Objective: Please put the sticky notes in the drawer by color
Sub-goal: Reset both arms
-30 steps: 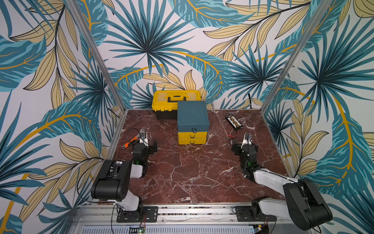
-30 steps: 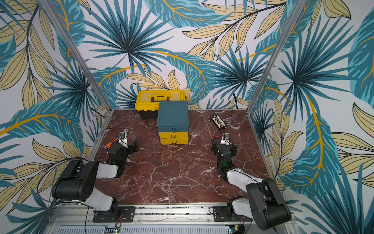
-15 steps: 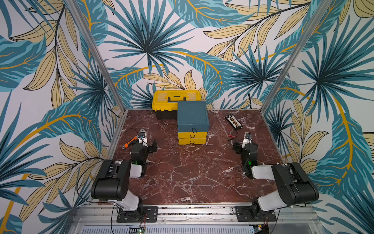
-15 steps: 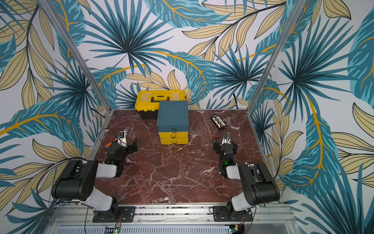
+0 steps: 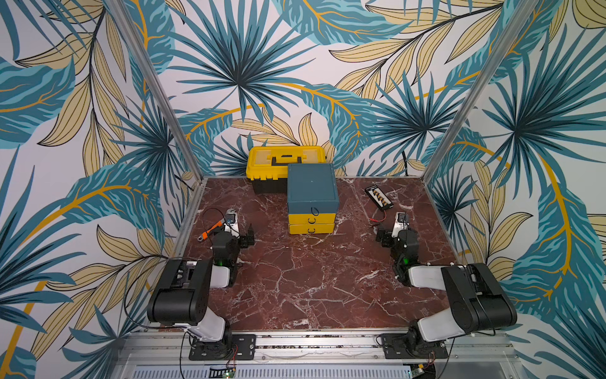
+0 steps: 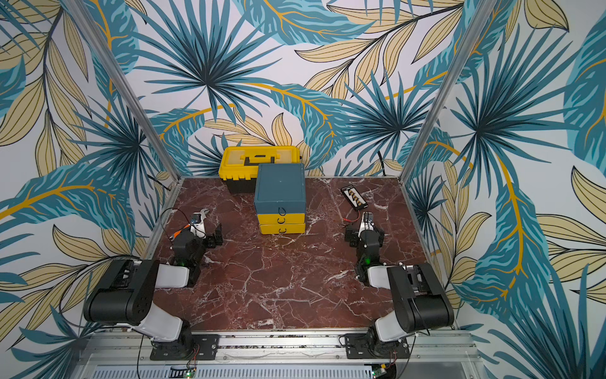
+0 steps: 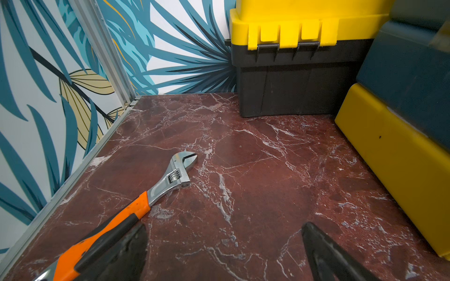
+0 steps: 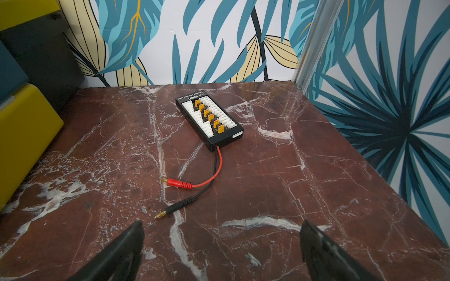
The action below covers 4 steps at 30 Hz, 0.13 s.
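No sticky notes show in any view. The drawer [image 5: 312, 190] [image 6: 279, 188] is a teal cabinet with one teal and two yellow fronts, all pushed in, standing at the back middle of the marble table. Its side also shows in the left wrist view [image 7: 394, 155] and the right wrist view [image 8: 22, 136]. My left gripper [image 5: 241, 226] [image 6: 206, 228] [image 7: 224, 233] rests low, left of the drawer, open and empty. My right gripper [image 5: 390, 229] [image 6: 359, 229] [image 8: 221, 231] rests low on the right, open and empty.
A yellow and black toolbox [image 5: 278, 160] stands behind the drawer against the back wall. An orange-handled wrench [image 5: 210, 231] [image 7: 170, 177] lies beside my left gripper. A black charging board [image 5: 378, 197] [image 8: 209, 119] with red and black plug leads [image 8: 180, 183] lies ahead of my right gripper.
The right arm has folded back from a raised, swung-out pose, and its gripper has come slightly down. The left arm has not moved.
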Motion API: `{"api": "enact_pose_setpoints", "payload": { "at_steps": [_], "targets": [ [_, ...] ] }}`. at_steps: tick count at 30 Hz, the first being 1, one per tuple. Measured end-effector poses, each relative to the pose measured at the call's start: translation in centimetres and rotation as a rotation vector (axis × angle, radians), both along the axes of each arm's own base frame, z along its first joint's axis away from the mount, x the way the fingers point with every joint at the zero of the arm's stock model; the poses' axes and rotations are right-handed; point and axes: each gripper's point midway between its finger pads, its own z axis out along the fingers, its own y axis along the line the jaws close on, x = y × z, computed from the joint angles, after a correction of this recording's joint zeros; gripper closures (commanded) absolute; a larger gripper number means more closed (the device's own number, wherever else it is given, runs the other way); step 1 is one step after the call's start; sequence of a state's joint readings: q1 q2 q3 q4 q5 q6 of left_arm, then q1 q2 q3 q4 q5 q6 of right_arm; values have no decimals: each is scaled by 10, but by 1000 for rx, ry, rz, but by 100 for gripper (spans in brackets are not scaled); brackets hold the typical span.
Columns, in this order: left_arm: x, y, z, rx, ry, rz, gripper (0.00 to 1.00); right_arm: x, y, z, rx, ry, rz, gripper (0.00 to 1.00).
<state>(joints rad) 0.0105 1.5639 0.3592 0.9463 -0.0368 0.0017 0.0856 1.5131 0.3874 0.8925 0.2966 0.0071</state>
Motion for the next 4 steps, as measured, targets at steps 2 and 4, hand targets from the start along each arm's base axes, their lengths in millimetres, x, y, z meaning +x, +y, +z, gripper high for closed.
{"api": "enact_pose_setpoints", "payload": {
  "at_steps": [2, 4],
  "targets": [
    [0, 0, 0, 0, 0, 0, 0, 0, 0, -1, 1, 4, 3, 1],
    [0, 0, 0, -1, 0, 0, 0, 0, 1, -1, 2, 5, 6, 1]
  ]
}}
